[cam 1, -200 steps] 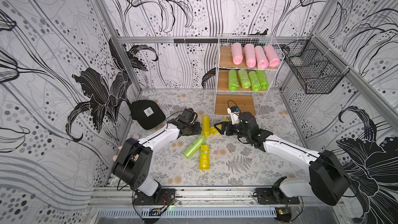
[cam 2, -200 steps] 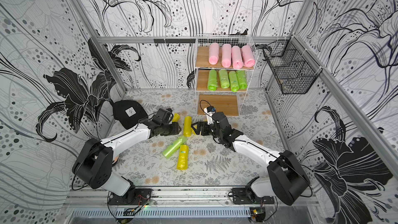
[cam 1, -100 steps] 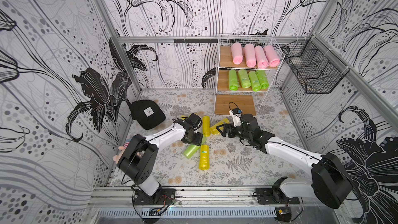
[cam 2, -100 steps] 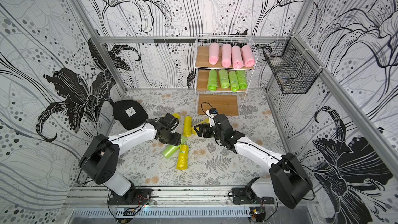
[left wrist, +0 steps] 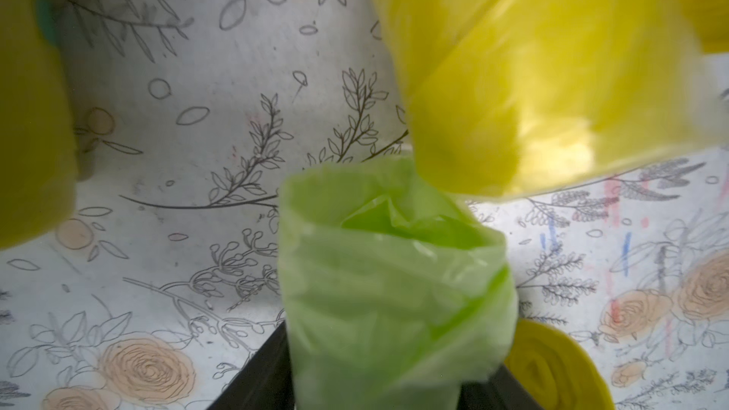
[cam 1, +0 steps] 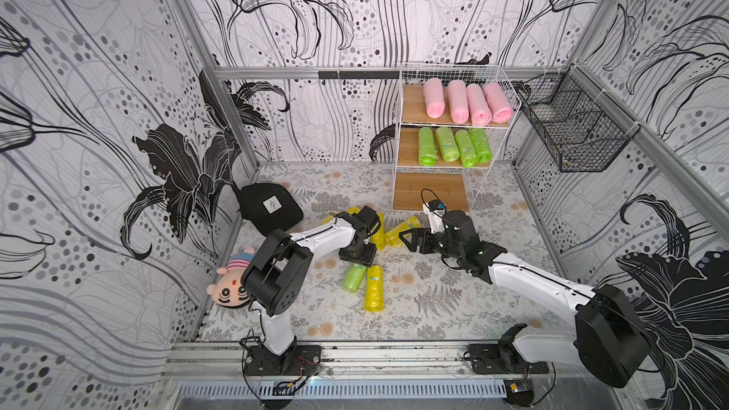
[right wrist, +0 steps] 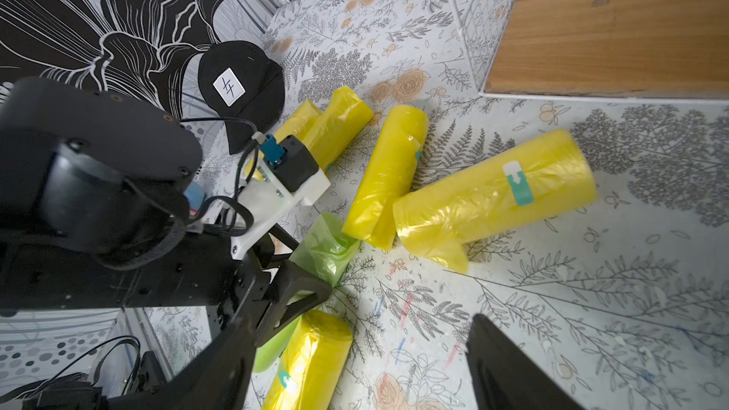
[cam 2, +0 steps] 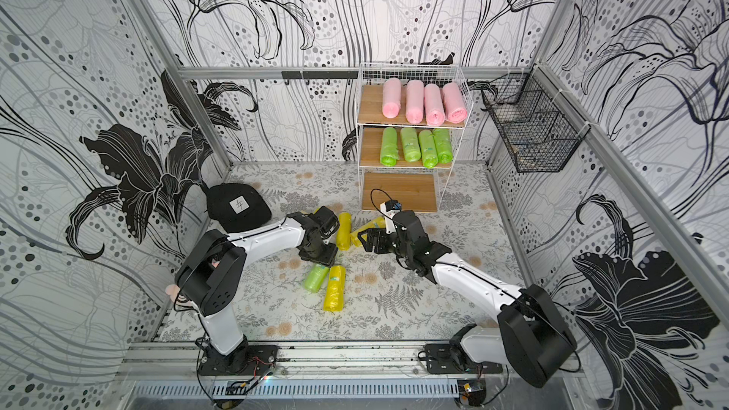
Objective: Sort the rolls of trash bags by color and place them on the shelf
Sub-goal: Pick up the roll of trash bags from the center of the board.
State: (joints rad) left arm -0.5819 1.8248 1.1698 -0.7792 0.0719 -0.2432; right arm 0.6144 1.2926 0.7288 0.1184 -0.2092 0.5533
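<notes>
Several yellow rolls (cam 1: pixel 379 230) (right wrist: pixel 493 191) and one light green roll (cam 1: pixel 352 278) (left wrist: pixel 394 270) lie on the floor mat in front of the shelf (cam 1: pixel 398 120). Its top tier carries pink rolls (cam 1: pixel 465 102), its middle tier green rolls (cam 1: pixel 453 145), and its bottom board is bare. My left gripper (cam 1: pixel 357 258) (left wrist: pixel 386 372) points down over the far end of the green roll, jaws still part open on both its sides; the roll still rests on the mat. My right gripper (cam 1: pixel 408 238) (right wrist: pixel 367 341) hovers open beside the nearest yellow roll (cam 1: pixel 402 226), holding nothing.
A black cap (cam 1: pixel 270 207) lies at the back left by the wall. A striped plush doll (cam 1: pixel 232 282) sits at the left wall behind my left arm. A black wire basket (cam 1: pixel 572 132) hangs on the right wall. Another yellow roll (cam 1: pixel 373 287) touches the green one.
My left gripper left the yellow rolls, swung toward the front and came down over the green roll's end. My right gripper stayed open and shifted only slightly.
</notes>
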